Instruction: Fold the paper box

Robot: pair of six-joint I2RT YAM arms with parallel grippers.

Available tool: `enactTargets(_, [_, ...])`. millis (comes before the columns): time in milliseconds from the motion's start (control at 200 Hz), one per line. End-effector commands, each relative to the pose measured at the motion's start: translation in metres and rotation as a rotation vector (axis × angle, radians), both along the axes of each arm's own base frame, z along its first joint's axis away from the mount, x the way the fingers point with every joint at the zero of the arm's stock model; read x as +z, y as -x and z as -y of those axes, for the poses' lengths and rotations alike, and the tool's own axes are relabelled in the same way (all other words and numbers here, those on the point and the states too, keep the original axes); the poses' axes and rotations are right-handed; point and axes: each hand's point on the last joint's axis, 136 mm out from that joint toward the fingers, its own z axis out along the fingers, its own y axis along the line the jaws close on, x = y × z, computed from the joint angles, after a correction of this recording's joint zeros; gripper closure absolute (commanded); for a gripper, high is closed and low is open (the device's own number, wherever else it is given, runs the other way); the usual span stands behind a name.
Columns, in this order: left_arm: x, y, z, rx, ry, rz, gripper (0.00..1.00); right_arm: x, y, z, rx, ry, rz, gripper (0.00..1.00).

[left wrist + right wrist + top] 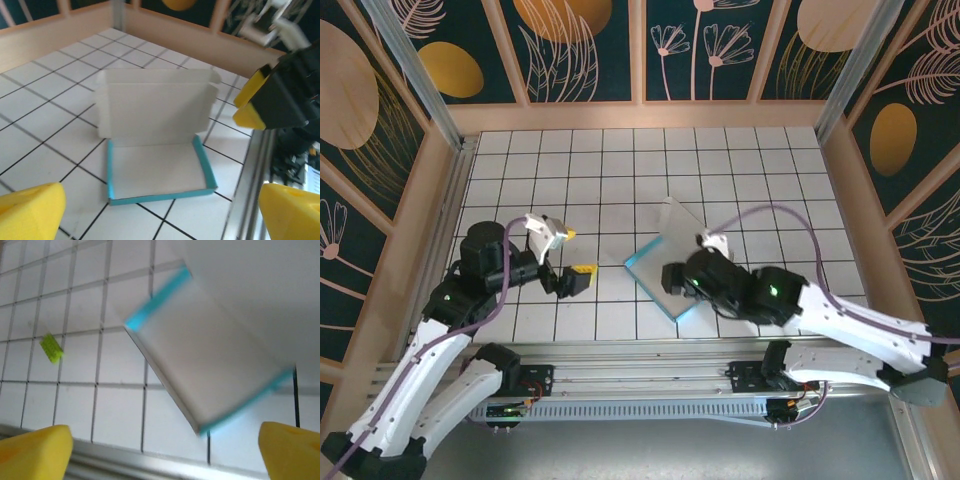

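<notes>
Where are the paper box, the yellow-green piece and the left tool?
paper box (155, 170): left wrist view, white inner floor.
yellow-green piece (51, 347): right wrist view, its middle.
left tool (575, 252): top view, between fingertips.

Twin arms from overhead: left arm (425, 350) at 7 o'clock, right arm (850, 315) at 4 o'clock, both w/ white shells & black joints. A purple cable (775, 208) runs along each; small green lights (772, 291) glow on the black housings. Left gripper (573, 252): black body, white part, yellow tips. Wrist cam, right gripper (163, 452): blunt yellow wedge fingertips (35, 452) at approx. 7 & 5 o'clock. Black bases (525, 380) sit at 6 o'clock.
</notes>
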Motion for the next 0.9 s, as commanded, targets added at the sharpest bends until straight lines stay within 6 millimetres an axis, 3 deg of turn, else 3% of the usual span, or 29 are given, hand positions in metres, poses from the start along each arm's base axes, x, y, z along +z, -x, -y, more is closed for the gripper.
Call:
enactTargets(0, [-0.028,0.007,0.013,-0.077,-0.100,0.014,0.01,-0.029,0.022,0.008,-0.248,-0.226,-0.232,0.01])
enactTargets(205, [-0.067,0.012,0.045,-0.180,-0.260,-0.007,0.01,-0.082,0.026,0.022,-0.380,-0.223,-0.335,0.02])
enactTargets(275, [-0.071,0.013,0.053,-0.203,-0.281,0.003,0.01,-0.097,0.020,0.021,-0.413,-0.263,-0.364,0.10])
enactTargets(360, [-0.080,0.009,0.055,-0.190,-0.329,0.016,0.02,-0.111,0.012,0.020,-0.463,-0.306,-0.374,0.18])
enactTargets(491, [-0.095,0.002,0.050,-0.175,-0.407,0.034,0.01,-0.125,-0.006,0.022,-0.520,-0.319,-0.356,0.21])
enactTargets(686, [-0.082,-0.005,0.064,-0.161,-0.318,0.035,0.01,-0.137,-0.031,0.016,-0.525,-0.311,-0.329,0.29])
enactTargets(786, [-0.069,-0.020,0.066,-0.055,-0.243,0.019,0.01,-0.145,-0.039,0.023,-0.541,-0.216,-0.310,0.46])
enactTargets(896, [-0.060,-0.061,0.047,0.260,-0.183,-0.005,0.02,-0.150,-0.050,0.029,-0.531,-0.087,-0.267,0.64])
